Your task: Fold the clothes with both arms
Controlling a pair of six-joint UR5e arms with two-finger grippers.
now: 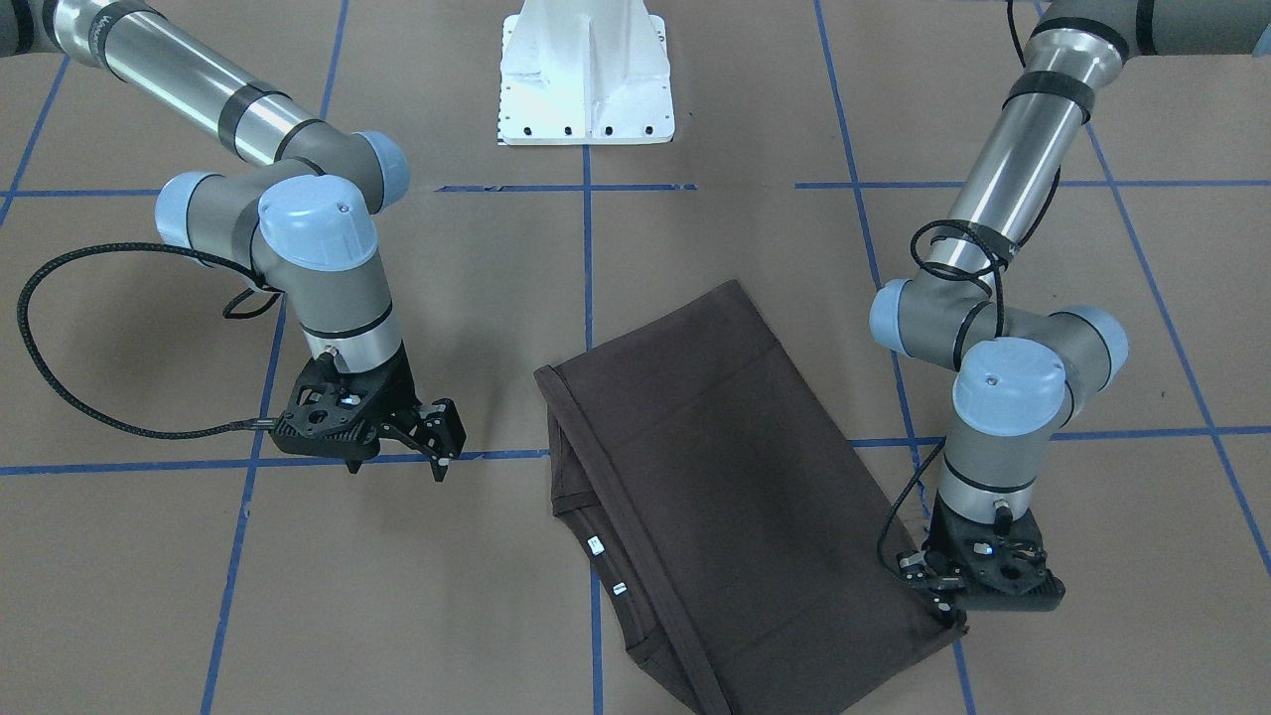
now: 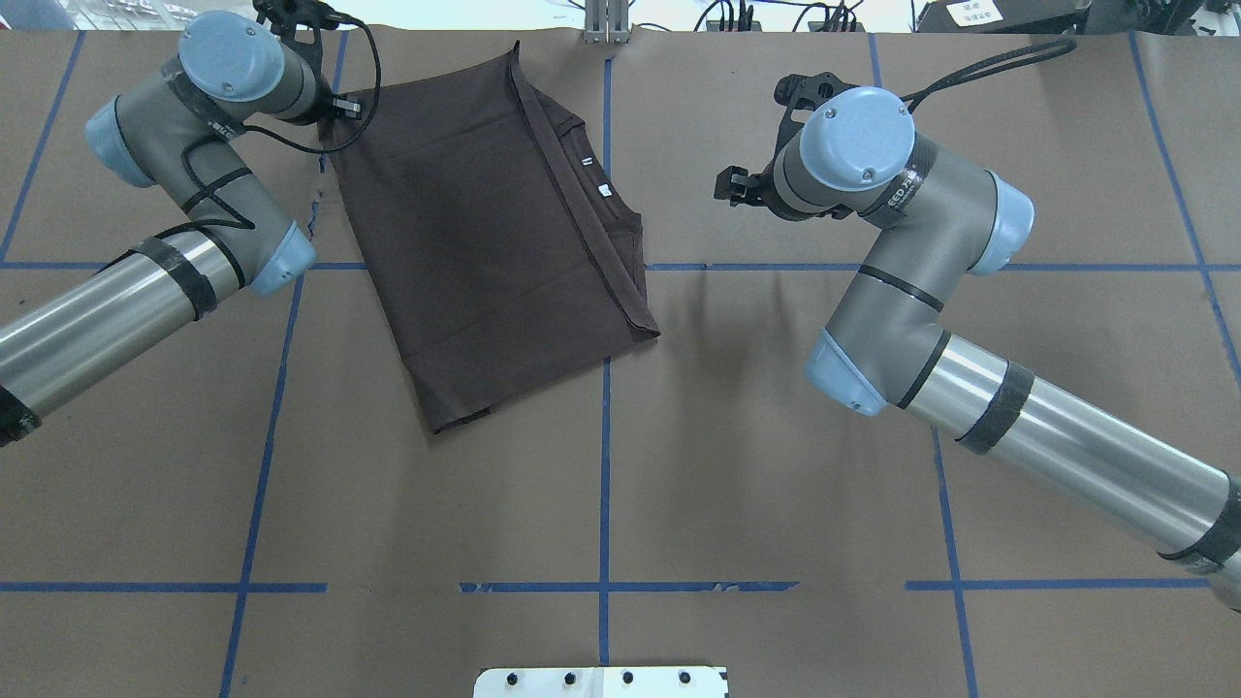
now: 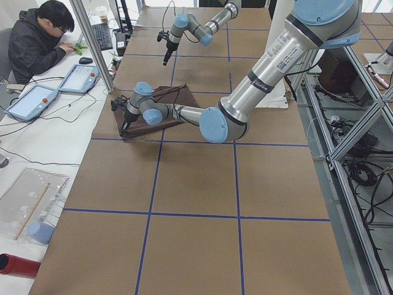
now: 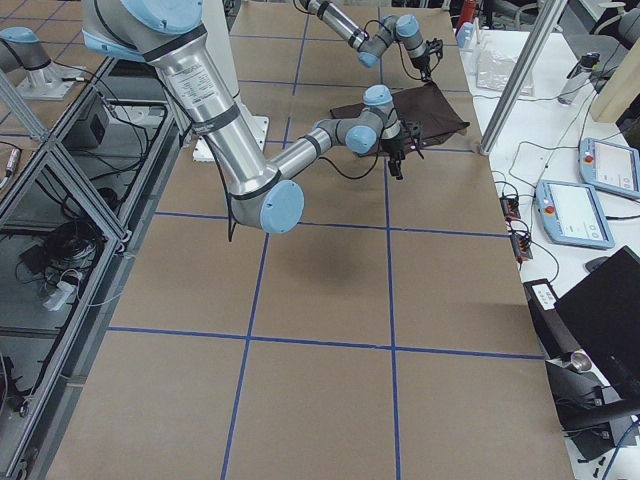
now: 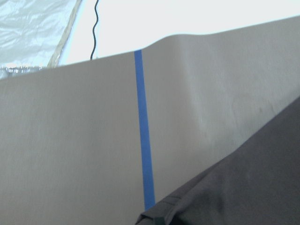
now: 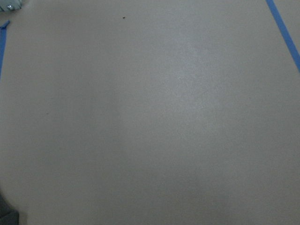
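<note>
**A:** T-shirt [image 2: 485, 242] position?

**B:** Flat on the table [image 2: 824, 465], far half, mostly on the robot's left of the centre tape line [image 2: 605, 436]. Looks doubled lengthwise. The long axis is diagonal: far end toward the left arm [image 2: 97, 310], near end swinging toward the robot's right.

**A:** Collar?

**B:** On the long edge facing the right arm [image 2: 1066, 436]. White neck tags [image 2: 593, 174] show there.

**A:** Left hand?

**B:** Left hand [image 1: 941, 599] is down at the far-left corner, at the cloth's edge. The left wrist view has that shirt corner [image 5: 157, 216] at the bottom of frame, with no fingers in it. It has closed, but can't tell whether on the fabric.

**A:** Right hand?

**B:** Right hand [image 1: 397, 465] hangs over bare table on the collar side, apart from the shirt. Fingers are spread, with nothing in them. Its wrist view is nearly all table paper.

**A:** What does the next move hinge on?

**B:** My read: the shirt lies toward the robot's left of the right hand, and only one end of the far short edge is covered. The right hand is nearer the near corner on the collar side. It would need to go in over the collar edge and further out. Then both can pull along the long axis toward the robot.

**A:** Risk?

**B:** The axis is skewed to the tape grid, so a straight pull probably lands the fold crooked.
</note>
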